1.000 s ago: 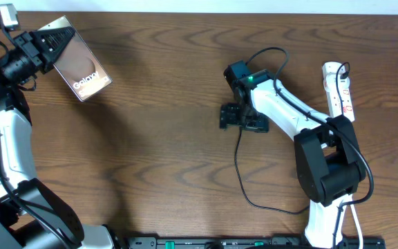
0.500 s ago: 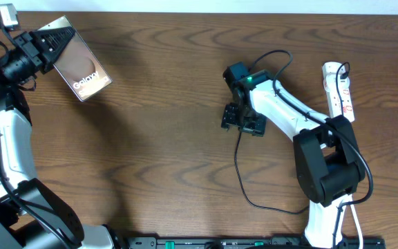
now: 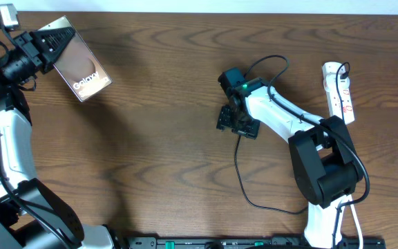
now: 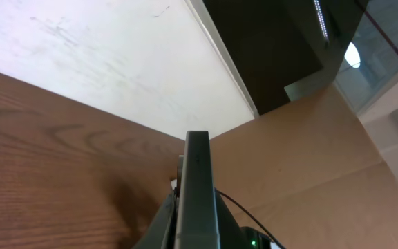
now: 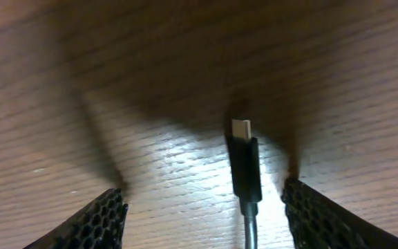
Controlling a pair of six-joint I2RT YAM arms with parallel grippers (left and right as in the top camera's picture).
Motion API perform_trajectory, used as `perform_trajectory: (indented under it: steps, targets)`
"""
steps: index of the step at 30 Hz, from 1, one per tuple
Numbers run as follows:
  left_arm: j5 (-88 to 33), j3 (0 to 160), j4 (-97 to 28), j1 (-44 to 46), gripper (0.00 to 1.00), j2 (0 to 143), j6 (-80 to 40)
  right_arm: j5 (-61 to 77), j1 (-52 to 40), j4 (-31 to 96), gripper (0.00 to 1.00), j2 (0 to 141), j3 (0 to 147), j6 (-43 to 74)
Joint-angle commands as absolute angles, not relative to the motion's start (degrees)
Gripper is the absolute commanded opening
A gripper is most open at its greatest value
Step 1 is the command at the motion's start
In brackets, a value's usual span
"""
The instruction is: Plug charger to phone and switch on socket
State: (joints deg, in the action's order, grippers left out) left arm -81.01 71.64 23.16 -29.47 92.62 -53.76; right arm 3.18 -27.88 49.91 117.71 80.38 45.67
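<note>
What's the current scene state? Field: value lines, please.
left gripper: shut on the phone
phone: far left, held by one end, lettered face up, nothing plugged in
right gripper: open, down at the table, fingers either side of the charger plug
charger plug: lying flat on the table, touching neither finger
cable: trails from the plug toward the near edge
socket: far right, untouched; switch state not readable
</note>
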Motion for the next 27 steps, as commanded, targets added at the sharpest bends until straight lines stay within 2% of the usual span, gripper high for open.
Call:
perform_trajectory:
  steps: [1, 6, 10, 15, 21, 27]
  targets:
    - [-82.54, 71.99, 23.66, -29.56, 0.07, 92.49, -53.65, 2.94, -27.14, 49.21, 0.69, 117.34, 79.75, 45.76]
    - [-82.56, 71.99, 23.66, -29.56, 0.07, 92.49, -53.65, 2.90, -26.96, 47.94, 0.55, 117.34, 79.75, 44.86]
    - [-82.74, 71.99, 23.66, -29.56, 0.07, 92.49, -53.65, 2.94, -26.98, 47.05, 0.49, 117.34, 79.75, 44.51]
    - [-82.98, 71.99, 23.66, -29.56, 0.07, 92.49, -53.65, 3.64, -26.98, 47.13, 0.32, 117.34, 79.75, 44.51]
    - [-82.98, 71.99, 23.66, -29.56, 0.08, 92.49, -53.65, 5.32, -27.05, 47.57, 0.20, 117.34, 79.75, 44.51]
    - [-83.00, 71.99, 23.66, -29.56, 0.07, 92.49, -53.65, 6.42, -27.05, 48.03, 0.01, 117.34, 79.75, 44.51]
